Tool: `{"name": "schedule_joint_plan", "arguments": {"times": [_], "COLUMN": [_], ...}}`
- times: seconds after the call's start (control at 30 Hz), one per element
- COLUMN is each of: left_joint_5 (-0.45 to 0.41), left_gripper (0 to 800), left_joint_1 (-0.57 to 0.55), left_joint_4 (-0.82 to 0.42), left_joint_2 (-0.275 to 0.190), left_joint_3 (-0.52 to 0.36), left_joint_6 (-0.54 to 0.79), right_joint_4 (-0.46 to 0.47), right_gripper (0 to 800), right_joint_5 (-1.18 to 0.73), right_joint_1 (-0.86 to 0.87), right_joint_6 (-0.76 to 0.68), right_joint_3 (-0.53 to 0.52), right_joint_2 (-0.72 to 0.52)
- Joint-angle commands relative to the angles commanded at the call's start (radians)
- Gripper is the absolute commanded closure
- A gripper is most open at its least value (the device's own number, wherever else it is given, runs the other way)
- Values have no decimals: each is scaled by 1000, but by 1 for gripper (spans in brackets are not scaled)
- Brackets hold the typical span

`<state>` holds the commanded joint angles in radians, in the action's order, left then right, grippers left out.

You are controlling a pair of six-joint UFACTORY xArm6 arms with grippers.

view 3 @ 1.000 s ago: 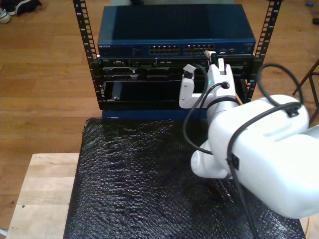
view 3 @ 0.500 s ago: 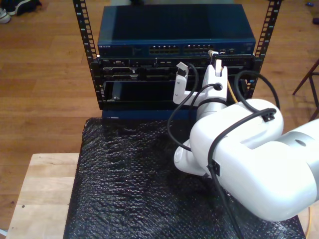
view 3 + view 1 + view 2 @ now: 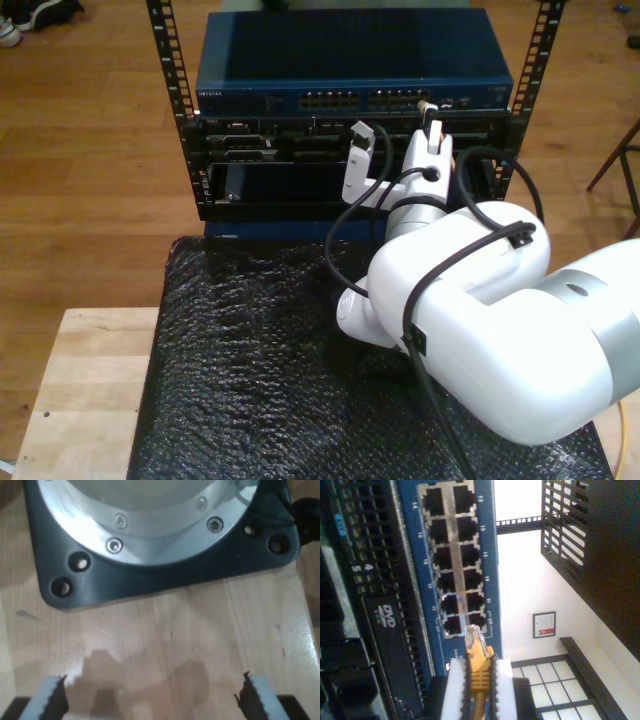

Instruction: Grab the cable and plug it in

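First gripper: my first gripper [image 3: 150,700] points straight down, jaws spread wide, nothing between them.
Second gripper: my second gripper [image 3: 479,690] is clamped on the cable [image 3: 479,667], plug protruding just beyond its fingertips.

The network switch [image 3: 350,60] sits on top in the rack [image 3: 190,130], behind the padded mat [image 3: 250,370] that covers a table [image 3: 80,390]. My second gripper [image 3: 428,125] sits at the switch's port row toward the exterior view's right, cable [image 3: 479,672] pinched between its fingers [image 3: 455,690], plug tip just before the ports [image 3: 452,560]. My first gripper [image 3: 150,700] hangs over a wooden board [image 3: 160,630], just before a round base plate [image 3: 150,540] mounted on it.
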<state>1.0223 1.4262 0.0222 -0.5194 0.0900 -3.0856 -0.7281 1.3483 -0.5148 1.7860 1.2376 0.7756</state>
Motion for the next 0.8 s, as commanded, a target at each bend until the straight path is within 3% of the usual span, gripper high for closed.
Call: {"name": "schedule_joint_plan", "arguments": {"times": [0.8], "left_joint_5": [0], "left_gripper": [0], "left_joint_1": [0], "left_joint_4": [0], "left_joint_2": [0], "left_joint_3": [0], "left_joint_6": [0], "right_joint_4": [-63], "right_gripper": [800], "right_joint_5": [12], "right_joint_1": [-6], "right_joint_6": [43], "right_joint_3": [95], "right_joint_2": [43]}}
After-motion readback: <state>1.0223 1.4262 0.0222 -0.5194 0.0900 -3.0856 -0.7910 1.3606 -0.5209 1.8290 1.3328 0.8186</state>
